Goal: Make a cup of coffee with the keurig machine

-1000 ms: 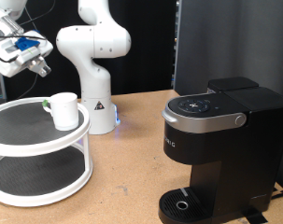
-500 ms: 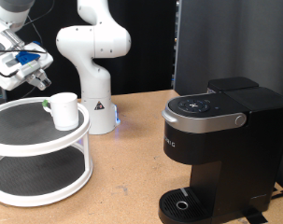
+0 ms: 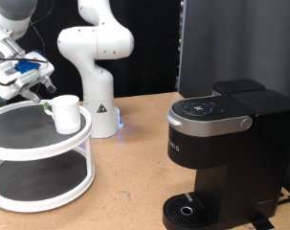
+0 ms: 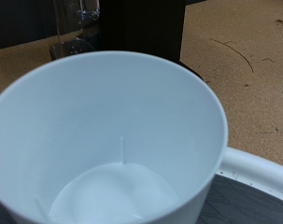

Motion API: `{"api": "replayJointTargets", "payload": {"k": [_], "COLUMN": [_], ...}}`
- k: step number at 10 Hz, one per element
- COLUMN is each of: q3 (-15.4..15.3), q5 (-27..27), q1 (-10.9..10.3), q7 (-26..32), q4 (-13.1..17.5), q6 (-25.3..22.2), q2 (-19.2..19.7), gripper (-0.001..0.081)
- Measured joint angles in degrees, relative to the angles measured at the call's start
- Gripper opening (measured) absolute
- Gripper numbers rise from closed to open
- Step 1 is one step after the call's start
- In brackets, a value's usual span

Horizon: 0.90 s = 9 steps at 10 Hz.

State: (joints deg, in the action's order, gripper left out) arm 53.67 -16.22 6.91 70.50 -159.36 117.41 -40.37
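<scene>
The cup point(image 3: 65, 112), a small white mug, stands upright on the top tier of a white round stand point(image 3: 30, 144) at the exterior view's left. It fills the wrist view point(image 4: 104, 140) and its inside is empty. My gripper point(image 3: 30, 86) hangs just above and to the left of the cup, without touching it. Its fingers do not show in the wrist view. The keurig machine point(image 3: 221, 153), black with a silver-trimmed lid shut, stands at the exterior view's right. Its round drip tray point(image 3: 188, 211) is bare.
The white robot base point(image 3: 97, 67) stands behind the stand. The cup's handle, with a green bit, sticks out to the cup's left. The stand's lower tier point(image 3: 34, 182) holds nothing visible. The wooden table point(image 3: 135, 172) lies between stand and machine.
My gripper has moved down and slightly right, from high at the exterior view's top left to just above the cup. The cup and the machine have not moved.
</scene>
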Motion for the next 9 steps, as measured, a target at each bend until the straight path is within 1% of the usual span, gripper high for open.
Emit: {"api": "replayJointTargets", "payload": {"k": [1,2,3,4,5,9], "q3": [0.6,1.4,2.0,2.7,3.2,4.5], "q5": [0.0,0.0,0.0,0.0,0.0,0.0], "q1": [-0.7,-1.5,-2.3,-3.0,-3.5,-4.6], "q7": [0.4,0.7,1.2,1.5,1.9,2.6], "q4": [-0.4,-0.7,-0.9,-1.1,-1.3,-2.0], "q6": [1.0,1.9,2.6,2.9,3.2,4.4], "q2": [0.3,0.8,1.4,1.8,2.1,2.5], "gripper": [0.0600,0.0727,0.0727,0.0791,0.0803,0.0808]}}
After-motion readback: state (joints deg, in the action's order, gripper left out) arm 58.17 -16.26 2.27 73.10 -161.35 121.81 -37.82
